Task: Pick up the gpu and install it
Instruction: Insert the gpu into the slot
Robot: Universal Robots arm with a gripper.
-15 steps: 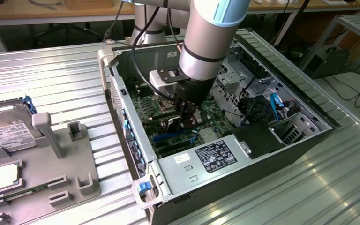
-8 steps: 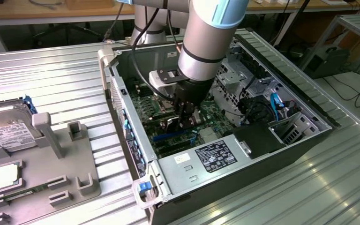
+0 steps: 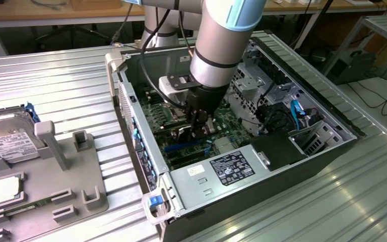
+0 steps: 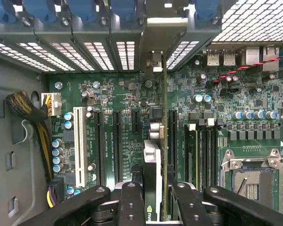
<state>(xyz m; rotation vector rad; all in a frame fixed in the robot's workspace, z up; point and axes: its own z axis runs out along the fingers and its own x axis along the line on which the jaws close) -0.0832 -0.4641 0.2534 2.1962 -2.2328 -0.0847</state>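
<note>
My gripper (image 3: 197, 132) reaches down into the open computer case (image 3: 301, 101), over the green motherboard (image 3: 227, 123). In the wrist view the gripper (image 4: 155, 190) is shut on the gpu (image 4: 152, 155), one black finger (image 4: 131, 197) on each side. The card stands on edge above the motherboard (image 4: 118, 94), running along the line of the black expansion slots (image 4: 117, 141). Its silvery bracket end (image 4: 154, 61) points at the case's rear slot openings. Whether its lower edge sits in a slot is hidden.
The CPU socket (image 4: 252, 181), memory slots (image 4: 203, 150) and a bundle of power cables (image 4: 30, 113) lie around the card. Outside the case, a silver hard drive (image 3: 8, 138) and a grey fixture (image 3: 72, 171) sit on the ribbed metal table (image 3: 59, 80). The power supply (image 3: 227, 169) fills the case's near end.
</note>
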